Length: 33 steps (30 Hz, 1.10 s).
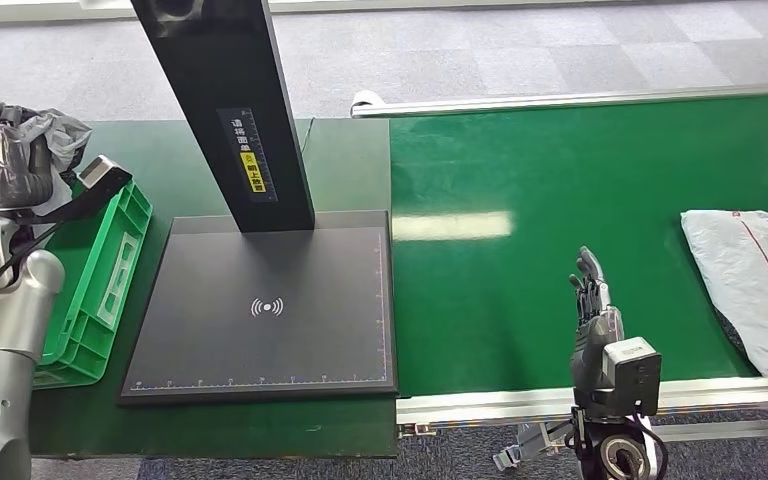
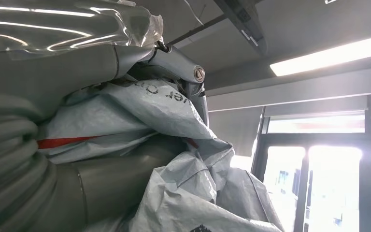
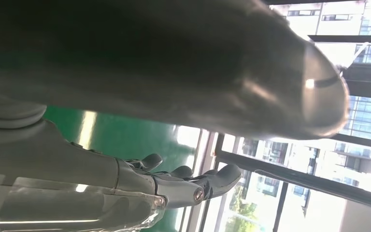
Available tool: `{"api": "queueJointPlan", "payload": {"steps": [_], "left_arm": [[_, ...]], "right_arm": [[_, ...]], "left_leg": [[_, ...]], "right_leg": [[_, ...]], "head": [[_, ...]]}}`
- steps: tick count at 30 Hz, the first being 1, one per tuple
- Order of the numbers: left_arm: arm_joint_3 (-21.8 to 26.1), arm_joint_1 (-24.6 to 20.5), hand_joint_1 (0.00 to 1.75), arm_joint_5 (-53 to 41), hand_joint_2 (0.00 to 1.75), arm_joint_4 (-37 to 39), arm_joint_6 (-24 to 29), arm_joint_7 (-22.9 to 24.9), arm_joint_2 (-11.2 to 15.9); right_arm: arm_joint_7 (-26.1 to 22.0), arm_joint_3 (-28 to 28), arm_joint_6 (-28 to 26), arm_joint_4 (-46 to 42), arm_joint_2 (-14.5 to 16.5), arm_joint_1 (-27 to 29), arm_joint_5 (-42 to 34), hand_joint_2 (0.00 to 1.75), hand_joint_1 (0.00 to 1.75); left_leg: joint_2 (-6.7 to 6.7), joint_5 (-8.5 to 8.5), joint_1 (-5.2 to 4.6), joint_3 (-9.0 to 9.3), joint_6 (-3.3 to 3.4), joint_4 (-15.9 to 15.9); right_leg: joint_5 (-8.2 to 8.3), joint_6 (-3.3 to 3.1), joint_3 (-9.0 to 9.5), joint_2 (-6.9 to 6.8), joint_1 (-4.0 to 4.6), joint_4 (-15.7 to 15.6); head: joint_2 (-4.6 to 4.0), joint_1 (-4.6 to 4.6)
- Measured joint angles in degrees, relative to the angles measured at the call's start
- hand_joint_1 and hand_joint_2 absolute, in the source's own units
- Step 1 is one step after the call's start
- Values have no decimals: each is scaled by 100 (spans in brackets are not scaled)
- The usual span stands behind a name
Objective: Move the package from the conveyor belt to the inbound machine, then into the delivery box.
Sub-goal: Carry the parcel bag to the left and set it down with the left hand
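My left hand (image 1: 5, 160) is raised at the far left above the green crate (image 1: 110, 270) and grips a crumpled grey plastic package (image 1: 55, 135). In the left wrist view the package (image 2: 174, 145), with a red stripe and black print, bulges between the grey thumb and fingers (image 2: 183, 72). A second white-grey package (image 1: 755, 280) with red markings lies on the green conveyor belt (image 1: 560, 180) at the right edge. My right hand (image 1: 590, 290) hovers over the belt's near edge, fingers straight and apart, holding nothing. The right wrist view shows its fingers (image 3: 193, 181) extended.
The black inbound machine plate (image 1: 270, 310) with a wireless mark lies between crate and belt, its black post (image 1: 230, 110) rising behind it. The belt's metal rail (image 1: 520, 400) runs along the near side. Grey carpet floor lies beyond the table.
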Motion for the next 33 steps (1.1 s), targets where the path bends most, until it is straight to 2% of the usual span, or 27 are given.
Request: {"api": "queueJointPlan", "payload": {"steps": [6,7,10,11,19,33], "left_arm": [[20,-28,175,4,175,75,3,-13,-3],[27,-35,167,4,175,85,3,-14,-4],[69,-109,38,3,175,186,4,15,-1],[88,-159,3,0,175,262,4,47,5],[195,-548,0,-224,175,1039,3,396,130],[283,-741,0,-575,175,1687,-16,1095,315]], "right_arm": [[-5,0,14,0,0,4,0,0,0],[-10,1,16,0,0,4,0,0,0],[-26,3,31,1,0,4,0,0,0],[-30,5,36,1,0,4,0,0,0],[-35,40,46,2,0,-12,0,0,0],[-35,95,57,2,-11,-4,7,0,0]], "left_leg": [[0,0,0,-1,0,0],[0,0,0,-1,0,0],[0,0,0,-1,0,0],[-1,0,0,-1,0,0],[-1,0,1,-1,0,0],[0,0,1,-2,0,0]], "right_leg": [[0,0,0,0,0,0],[0,0,0,0,0,0],[0,0,0,0,0,0],[0,0,1,0,0,0],[0,0,1,0,1,1],[0,0,0,0,1,1]], "head": [[0,1],[0,1],[0,1],[0,1],[0,0],[0,1]]}}
